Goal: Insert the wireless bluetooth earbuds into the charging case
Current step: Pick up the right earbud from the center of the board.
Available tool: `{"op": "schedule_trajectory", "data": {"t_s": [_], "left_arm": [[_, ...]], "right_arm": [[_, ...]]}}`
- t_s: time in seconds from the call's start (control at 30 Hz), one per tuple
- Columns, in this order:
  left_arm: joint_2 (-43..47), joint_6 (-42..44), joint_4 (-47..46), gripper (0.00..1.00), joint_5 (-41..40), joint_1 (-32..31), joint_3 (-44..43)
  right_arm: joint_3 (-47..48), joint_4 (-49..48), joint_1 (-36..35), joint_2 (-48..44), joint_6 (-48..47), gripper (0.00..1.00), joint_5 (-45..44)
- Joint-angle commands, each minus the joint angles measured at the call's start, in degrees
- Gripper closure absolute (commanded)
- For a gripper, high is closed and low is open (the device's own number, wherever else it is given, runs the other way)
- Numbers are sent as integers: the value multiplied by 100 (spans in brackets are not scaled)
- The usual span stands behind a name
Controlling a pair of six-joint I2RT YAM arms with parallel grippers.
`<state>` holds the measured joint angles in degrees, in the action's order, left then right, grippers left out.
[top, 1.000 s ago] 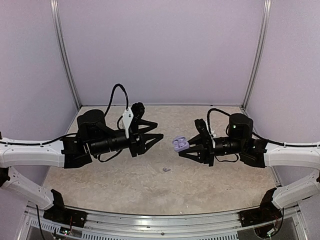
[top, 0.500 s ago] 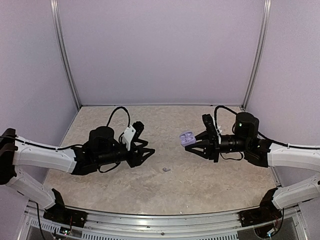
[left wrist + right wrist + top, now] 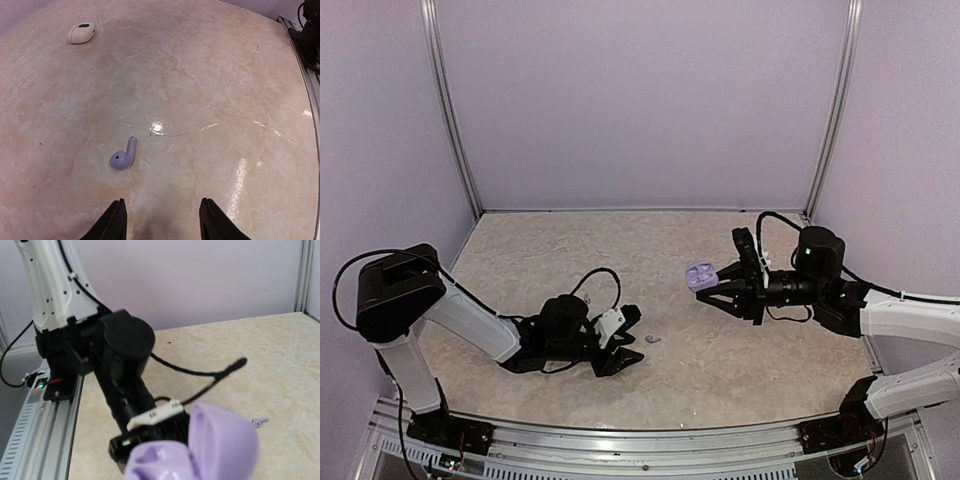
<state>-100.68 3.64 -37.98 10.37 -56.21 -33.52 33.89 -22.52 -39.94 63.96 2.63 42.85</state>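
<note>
Two lilac earbuds [image 3: 124, 156] lying loose, charging case [image 3: 700, 274] gripped
Glossy and stemmed, one earbud is lying near the marbled table's [image 3: 225, 75] middle, before the left gripper's [image 3: 162, 220] open jaws; the right gripper's [image 3: 718, 285] jaws are clamping the rounded lilac charging case, its base cut off in the right wrist view.

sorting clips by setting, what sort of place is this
Most likely a robot test booth in a lab, not a home or shop. Plain lilac walls on aluminium posts box in a marble-look tabletop, and the left arm and right arm are mounted on a metal rail.
</note>
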Motion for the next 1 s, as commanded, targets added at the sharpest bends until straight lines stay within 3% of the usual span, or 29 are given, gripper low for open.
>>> {"op": "schedule_trajectory", "data": {"t_s": [0.0, 0.27, 0.73, 0.97], "left_arm": [[-370, 439, -578, 50, 375, 144, -245], [-1049, 971, -656, 53, 733, 354, -649], [-1774, 1126, -506, 62, 868, 575, -1191], [-1906, 1250, -198, 75, 929, 585, -1339]], "right_arm": [[-93, -6, 66, -119, 37, 88, 81], [-128, -16, 80, -147, 57, 88, 92], [-93, 50, 94, -115, 5, 88, 60], [-101, 108, 100, -148, -23, 88, 20]]}}
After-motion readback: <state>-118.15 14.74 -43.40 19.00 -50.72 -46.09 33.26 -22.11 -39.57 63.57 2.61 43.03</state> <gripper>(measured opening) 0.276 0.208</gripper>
